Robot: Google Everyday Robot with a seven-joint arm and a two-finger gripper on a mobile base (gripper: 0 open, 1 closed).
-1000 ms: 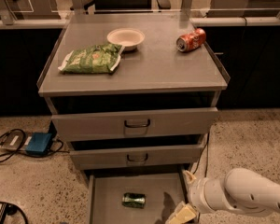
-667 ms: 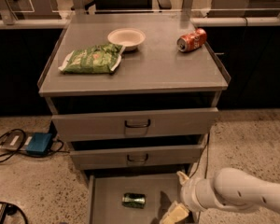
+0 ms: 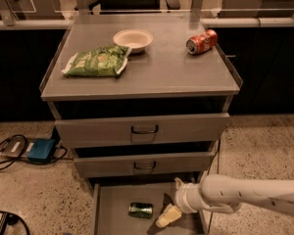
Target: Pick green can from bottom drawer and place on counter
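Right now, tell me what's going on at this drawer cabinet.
The robot's arm reaches in from the right, with its gripper down in the open bottom drawer. It is close beside the green can, which lies on its side on the drawer floor, not yet picked up. On the counter above sit a green chip bag, a white bowl and a red soda can on its side.

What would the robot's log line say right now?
gripper: at bottom drawer, right of green can | green can: lying on its side, ungrasped | counter: no green can
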